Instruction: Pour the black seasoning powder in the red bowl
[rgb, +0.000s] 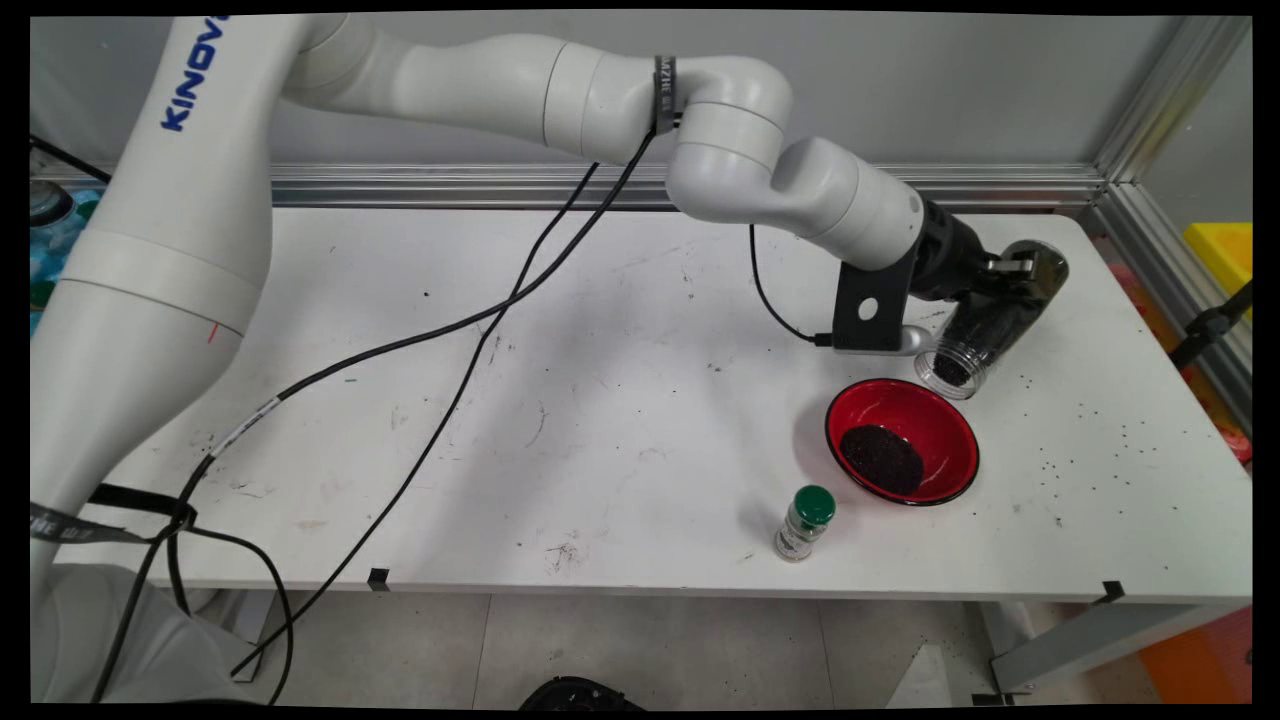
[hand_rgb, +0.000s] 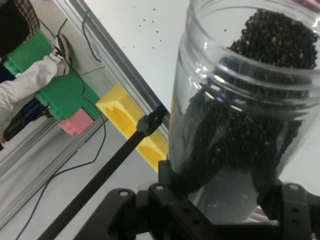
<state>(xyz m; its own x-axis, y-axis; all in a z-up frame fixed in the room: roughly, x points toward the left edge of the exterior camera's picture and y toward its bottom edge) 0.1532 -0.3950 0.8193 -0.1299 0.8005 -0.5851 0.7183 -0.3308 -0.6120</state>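
Pouring step in hand, by look of it: gripper (rgb: 1000, 290) clamped on clear jar (rgb: 968, 350) of dark grains, jar tilted, open mouth down-left, hanging just beyond far rim of red bowl (rgb: 945, 425) on counter (rgb: 600, 400). Bowl already holds dark heap. Mouth seems off bowl's centre; further tilt likely calls for care. Loose grains scattered right of bowl. Green-capped bottle (rgb: 805, 523) upright near bowl's near side.

bright even light, soft shadows, sharp
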